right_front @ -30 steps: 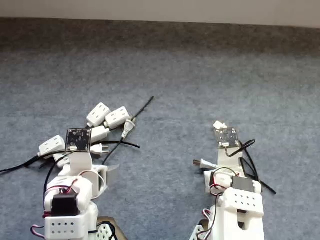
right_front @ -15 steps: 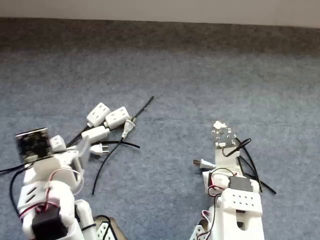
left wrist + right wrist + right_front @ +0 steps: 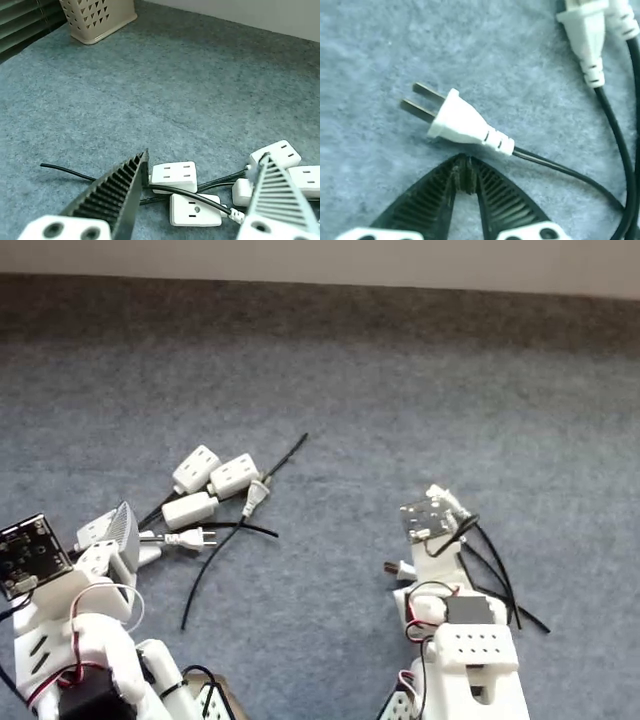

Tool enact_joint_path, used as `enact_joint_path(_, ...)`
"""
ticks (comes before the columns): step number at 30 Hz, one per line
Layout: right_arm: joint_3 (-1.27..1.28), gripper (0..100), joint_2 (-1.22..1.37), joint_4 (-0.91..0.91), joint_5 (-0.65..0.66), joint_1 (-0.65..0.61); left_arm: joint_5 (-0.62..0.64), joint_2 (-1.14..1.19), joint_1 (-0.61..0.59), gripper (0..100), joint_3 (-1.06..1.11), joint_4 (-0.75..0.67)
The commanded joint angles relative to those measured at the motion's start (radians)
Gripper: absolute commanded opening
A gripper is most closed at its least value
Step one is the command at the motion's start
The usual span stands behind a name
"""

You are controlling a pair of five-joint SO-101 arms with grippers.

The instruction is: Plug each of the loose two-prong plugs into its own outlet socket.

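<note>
Several white outlet blocks lie in a cluster with black cords: two point(image 3: 196, 468) point(image 3: 234, 475) at the back, one point(image 3: 188, 508) in the middle, two point(image 3: 97, 530) by my left arm. A loose two-prong plug point(image 3: 190, 537) lies beside them and another plug point(image 3: 255, 497) lies a little farther back. My left gripper point(image 3: 204, 157) is open above the carpet, just short of two outlets point(image 3: 173, 175) point(image 3: 195, 210). My right gripper point(image 3: 465, 175) is shut and empty, its tips just short of a white two-prong plug point(image 3: 457, 120) point(image 3: 400, 568). A second plug point(image 3: 585, 35) lies beyond it.
A beige lattice basket point(image 3: 97, 15) stands far off on the carpet. Black cords point(image 3: 215, 560) trail across the floor from the outlet cluster, and more cords point(image 3: 495, 575) loop beside the right arm. Bare grey carpet point(image 3: 400, 390) stretches over the far half.
My left arm swung away to the left of the outlet cluster and now sits raised at the near-left corner. The right wrist turned slightly left above its plug.
</note>
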Motion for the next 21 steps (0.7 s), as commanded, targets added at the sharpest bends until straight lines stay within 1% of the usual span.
enact_joint_path(1,-0.019,0.9,0.012,0.016,0.012,-0.186,-0.038,0.001,0.004,33,-0.008,-0.066)
enact_joint_path(4,0.031,0.9,0.004,0.002,0.012,-0.203,-0.117,0.001,0.041,33,0.004,-0.110)
enact_joint_path(6,-0.015,0.9,0.004,-0.042,0.012,-0.208,-0.183,0.002,0.074,33,0.005,-0.126)
enact_joint_path(9,-0.090,0.9,0.004,-0.015,0.009,-0.183,-0.245,0.002,0.116,33,-0.001,-0.127)
enact_joint_path(12,-0.188,0.9,0.004,0.033,0.008,-0.137,-0.247,0.002,0.124,34,-0.018,-0.129)
enact_joint_path(17,-0.383,0.9,0.004,0.056,0.008,0.030,-0.242,0.015,0.124,34,-0.101,-0.121)
enact_joint_path(19,-0.470,0.9,0.004,0.059,0.008,0.085,-0.242,0.073,0.128,34,-0.143,-0.121)
enact_joint_path(21,-0.535,0.9,0.004,0.062,0.008,0.119,-0.242,0.194,0.130,34,-0.206,-0.121)
